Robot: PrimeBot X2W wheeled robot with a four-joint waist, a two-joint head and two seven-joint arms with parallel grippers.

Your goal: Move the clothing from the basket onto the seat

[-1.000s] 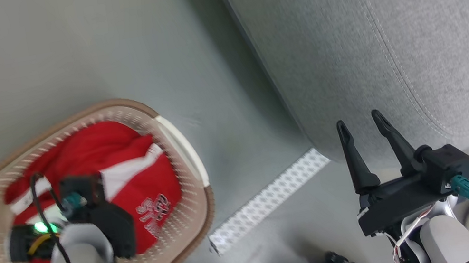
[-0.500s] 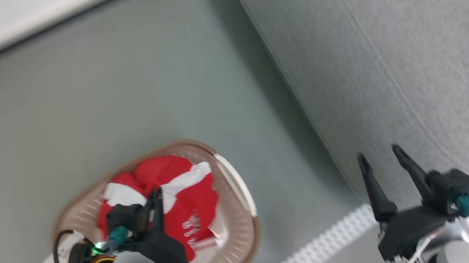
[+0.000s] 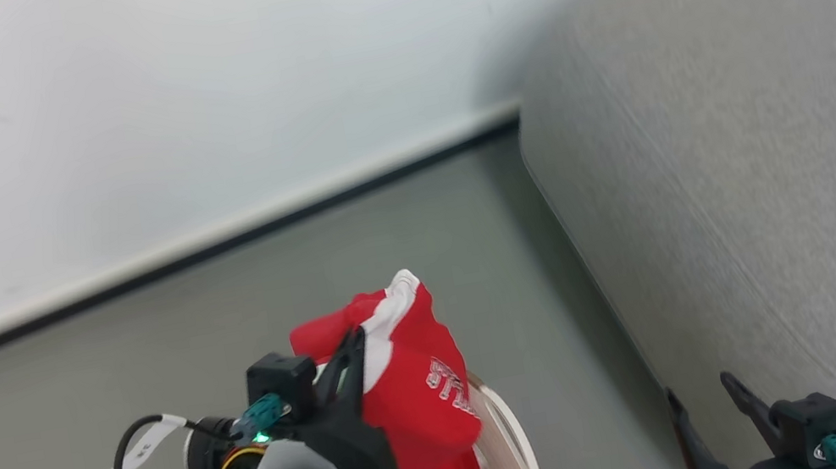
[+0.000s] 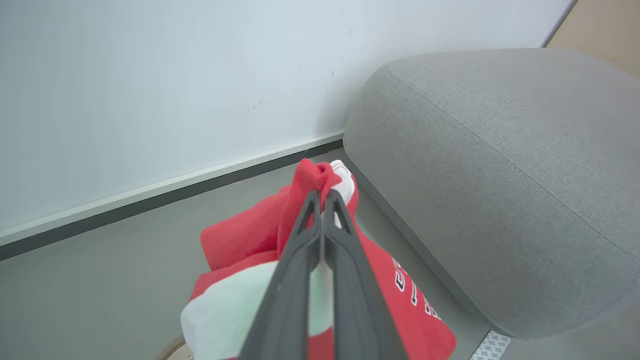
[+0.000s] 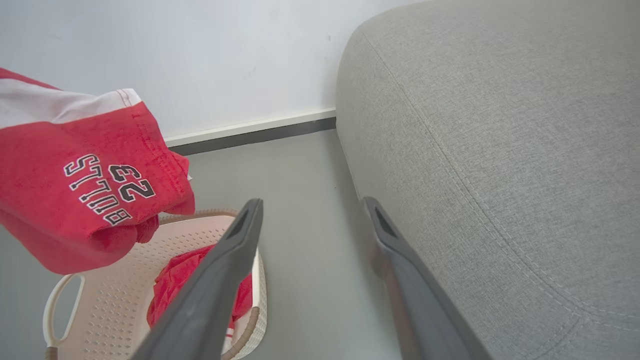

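My left gripper (image 3: 357,340) is shut on the red clothing (image 3: 411,390), pinching a fold of red and white fabric at its fingertips (image 4: 322,197). The shirt hangs above the cream basket (image 3: 522,457), white lettering facing right. In the right wrist view the clothing (image 5: 75,200) hangs over the basket (image 5: 100,320), and another red cloth lies inside. My right gripper (image 3: 699,391) is open and empty, low beside the grey seat (image 3: 766,207); its fingers (image 5: 230,260) frame bare floor. The seat (image 4: 500,175) lies right of the lifted shirt (image 4: 400,300).
A white wall (image 3: 187,95) with a pale baseboard (image 3: 213,240) runs behind the grey floor (image 3: 67,391). A white perforated strip (image 4: 492,345) lies on the floor at the seat's near corner. Open floor separates basket and seat.
My left gripper has risen with the clothing, lifting it from deep in the basket to above the rim. The head camera has tilted up, bringing the wall into view. My right gripper stays open.
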